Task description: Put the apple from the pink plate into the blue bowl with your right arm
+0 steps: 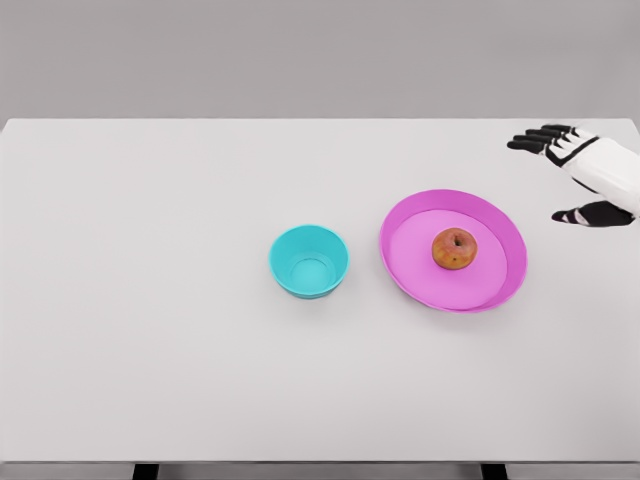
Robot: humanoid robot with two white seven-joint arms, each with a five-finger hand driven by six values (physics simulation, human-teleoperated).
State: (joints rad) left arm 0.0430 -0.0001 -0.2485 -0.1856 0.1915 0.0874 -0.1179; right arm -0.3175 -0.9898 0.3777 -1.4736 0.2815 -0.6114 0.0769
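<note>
Here, the scene as you have it in the head view:

Table edges: the white table (pixel 150 380) runs nearly the full width of the view; your right hand (pixel 585 170) hangs near its far right corner, close to the right edge.
Open room: the surface left of the hand and toward you is bare except for the two dishes (both sit near the middle, well apart from any edge).
Right hand: fingers spread and extended, pointing left, thumb (pixel 580 215) held apart below them; it holds nothing.
Apple: the apple (pixel 454 249) lies on the pink plate (pixel 410 270), below and to the left of the hand, not touching it.
Pink plate: its right rim is near the thumb, apart from it.
Blue bowl: the blue bowl (pixel 309 261) stands just beyond the plate's left side, farther from the hand than the apple.
</note>
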